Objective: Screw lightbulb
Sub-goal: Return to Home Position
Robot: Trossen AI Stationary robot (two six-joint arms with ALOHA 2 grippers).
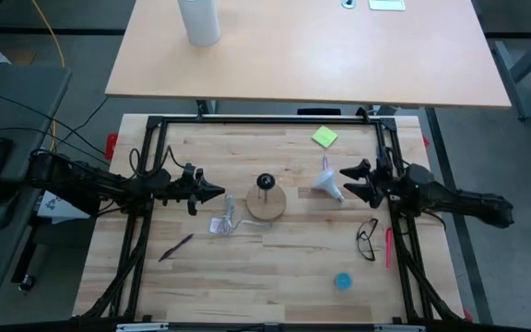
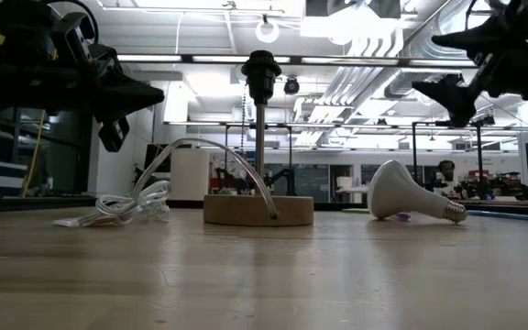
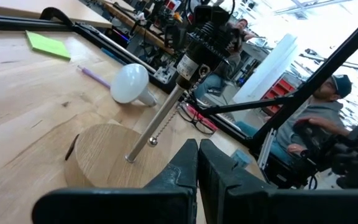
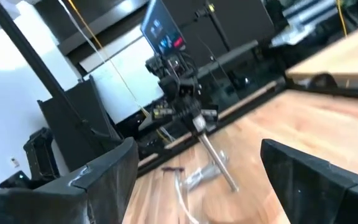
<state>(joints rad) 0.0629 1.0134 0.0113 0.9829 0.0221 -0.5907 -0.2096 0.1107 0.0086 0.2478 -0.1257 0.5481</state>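
My right gripper (image 1: 348, 182) hangs, fingers apart, just beside the bulb (image 1: 326, 181) lying loose near the lamp (image 1: 266, 203); left gripper (image 1: 218, 194) pinched together. A careless swing could roll it

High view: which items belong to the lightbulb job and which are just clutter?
Job: lightbulb, lying on its side; wooden lamp base with empty socket; its clear cord; left gripper, shut; right gripper, open.
Clutter: green sticky note; eyeglasses; dark pen; blue round item; white cylinder on the far table.
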